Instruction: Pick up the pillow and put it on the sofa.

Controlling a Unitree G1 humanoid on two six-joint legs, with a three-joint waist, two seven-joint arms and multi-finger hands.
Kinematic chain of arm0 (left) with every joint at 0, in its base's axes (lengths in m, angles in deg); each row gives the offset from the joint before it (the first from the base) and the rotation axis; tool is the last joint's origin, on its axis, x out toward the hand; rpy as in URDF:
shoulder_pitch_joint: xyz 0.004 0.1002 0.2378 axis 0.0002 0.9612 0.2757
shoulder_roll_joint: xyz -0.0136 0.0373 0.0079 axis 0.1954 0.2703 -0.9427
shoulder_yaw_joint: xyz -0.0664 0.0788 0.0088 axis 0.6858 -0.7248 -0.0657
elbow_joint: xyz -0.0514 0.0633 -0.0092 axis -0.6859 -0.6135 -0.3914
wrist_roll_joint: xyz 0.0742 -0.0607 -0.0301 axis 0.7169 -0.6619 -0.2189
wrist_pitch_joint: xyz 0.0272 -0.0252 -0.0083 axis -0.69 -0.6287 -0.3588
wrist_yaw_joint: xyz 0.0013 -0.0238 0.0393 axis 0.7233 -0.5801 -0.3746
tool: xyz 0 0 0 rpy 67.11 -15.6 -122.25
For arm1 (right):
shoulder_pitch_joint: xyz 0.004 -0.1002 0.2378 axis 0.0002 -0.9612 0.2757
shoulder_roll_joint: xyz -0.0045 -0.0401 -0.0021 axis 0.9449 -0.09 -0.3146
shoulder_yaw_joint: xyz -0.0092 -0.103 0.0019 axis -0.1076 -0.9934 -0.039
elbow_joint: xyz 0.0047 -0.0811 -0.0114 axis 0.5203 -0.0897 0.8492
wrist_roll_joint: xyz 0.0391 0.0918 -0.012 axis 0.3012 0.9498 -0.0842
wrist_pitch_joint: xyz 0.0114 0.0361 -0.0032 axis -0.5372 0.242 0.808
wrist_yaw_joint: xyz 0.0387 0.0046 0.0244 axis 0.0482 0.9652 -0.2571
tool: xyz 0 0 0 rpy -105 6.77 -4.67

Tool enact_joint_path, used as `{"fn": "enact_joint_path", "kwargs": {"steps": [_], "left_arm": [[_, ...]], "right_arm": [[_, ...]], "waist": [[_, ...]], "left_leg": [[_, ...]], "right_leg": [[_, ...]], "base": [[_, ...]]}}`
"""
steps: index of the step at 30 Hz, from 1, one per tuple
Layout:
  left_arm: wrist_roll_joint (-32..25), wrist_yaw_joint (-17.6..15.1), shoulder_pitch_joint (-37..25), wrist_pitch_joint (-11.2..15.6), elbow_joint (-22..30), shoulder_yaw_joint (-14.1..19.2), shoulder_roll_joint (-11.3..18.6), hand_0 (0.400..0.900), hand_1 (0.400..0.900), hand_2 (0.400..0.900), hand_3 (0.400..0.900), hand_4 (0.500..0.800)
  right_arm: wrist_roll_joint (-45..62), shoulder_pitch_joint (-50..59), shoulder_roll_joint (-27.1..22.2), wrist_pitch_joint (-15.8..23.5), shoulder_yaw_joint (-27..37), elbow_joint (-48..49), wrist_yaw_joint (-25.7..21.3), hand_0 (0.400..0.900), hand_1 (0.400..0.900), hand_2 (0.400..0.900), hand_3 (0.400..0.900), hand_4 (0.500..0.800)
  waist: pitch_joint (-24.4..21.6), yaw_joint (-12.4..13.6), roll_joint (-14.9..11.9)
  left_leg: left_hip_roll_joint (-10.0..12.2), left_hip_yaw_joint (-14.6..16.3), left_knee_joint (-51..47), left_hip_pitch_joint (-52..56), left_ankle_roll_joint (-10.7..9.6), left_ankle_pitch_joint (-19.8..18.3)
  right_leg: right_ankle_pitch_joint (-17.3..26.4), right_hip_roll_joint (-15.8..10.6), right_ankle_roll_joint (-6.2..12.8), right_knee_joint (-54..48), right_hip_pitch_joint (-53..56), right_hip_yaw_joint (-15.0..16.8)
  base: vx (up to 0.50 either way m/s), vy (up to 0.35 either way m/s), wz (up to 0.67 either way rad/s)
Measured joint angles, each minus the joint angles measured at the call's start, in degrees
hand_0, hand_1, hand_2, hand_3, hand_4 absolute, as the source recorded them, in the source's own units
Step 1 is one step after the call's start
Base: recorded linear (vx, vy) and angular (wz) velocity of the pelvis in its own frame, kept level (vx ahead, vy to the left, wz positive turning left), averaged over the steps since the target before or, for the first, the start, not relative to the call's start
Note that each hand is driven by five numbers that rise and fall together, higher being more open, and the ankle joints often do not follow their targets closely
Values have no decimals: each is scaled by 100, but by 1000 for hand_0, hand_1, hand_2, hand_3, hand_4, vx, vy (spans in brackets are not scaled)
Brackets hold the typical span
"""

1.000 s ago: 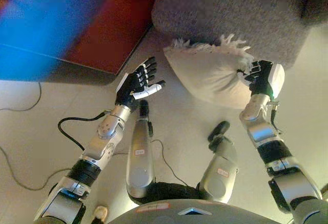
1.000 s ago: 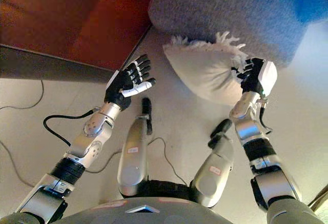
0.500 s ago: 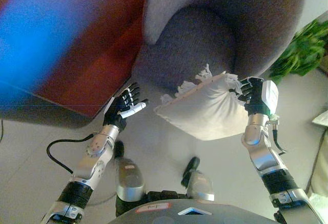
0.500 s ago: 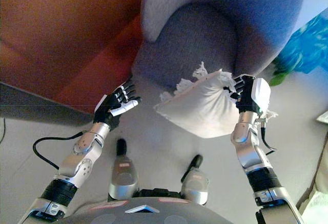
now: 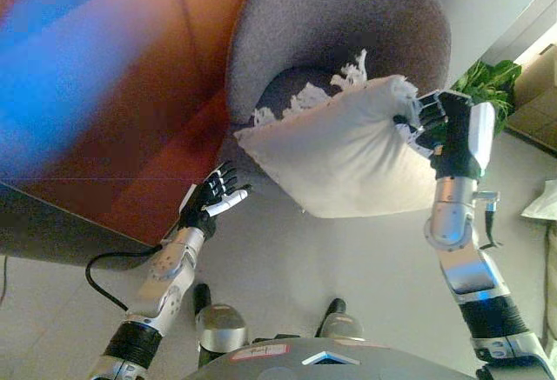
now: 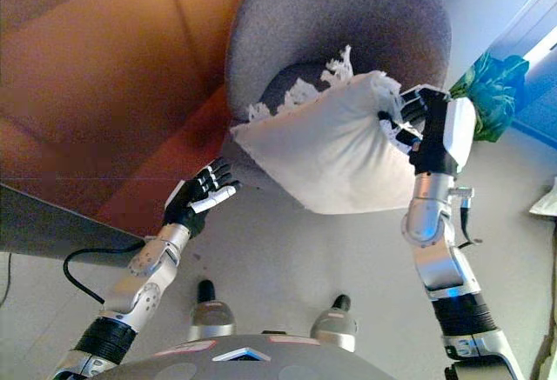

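One pillow [image 5: 348, 158], cream and fringed, held aloft before the grey sofa [image 5: 348, 23], pinched at its right corner by the right hand [image 5: 444, 132]. Left hand [image 5: 211, 202] empty, fingers spread, below-left of it.

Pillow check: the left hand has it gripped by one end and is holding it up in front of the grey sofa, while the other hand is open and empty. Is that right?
Not quite: the right hand grips the pillow by one end, as the left eye view shows. It is held up in front of the grey sofa, and the left hand is the open, empty one.
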Motion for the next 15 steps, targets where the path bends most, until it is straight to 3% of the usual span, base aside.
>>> {"fn": "enact_joint_path", "kwargs": {"steps": [5,13,15], "left_arm": [[0,30,56,0,-42,3,-11,900,900,900,900,800],[-4,384,423,-1,-41,7,-48,900,900,900,900,800],[-6,507,441,-4,-36,13,-40,900,900,900,900,800]], "right_arm": [[484,5,-221,-1,98,41,132,400,400,400,400,500],[723,31,-391,-89,98,-117,639,400,400,400,400,500],[713,124,-458,-132,96,-341,680,400,400,400,400,500]], "waist": [[-79,6,58],[-91,61,43],[-99,187,31]], "left_leg": [[0,-5,-81,116,4,17],[2,-189,-141,141,-19,66],[5,-198,-142,138,-22,68]], "right_leg": [[6,18,11,-79,142,-53],[42,64,67,-269,401,-279],[51,74,83,-305,423,-290]], "base": [[109,-2,10],[123,-16,16],[141,-47,27]]}}
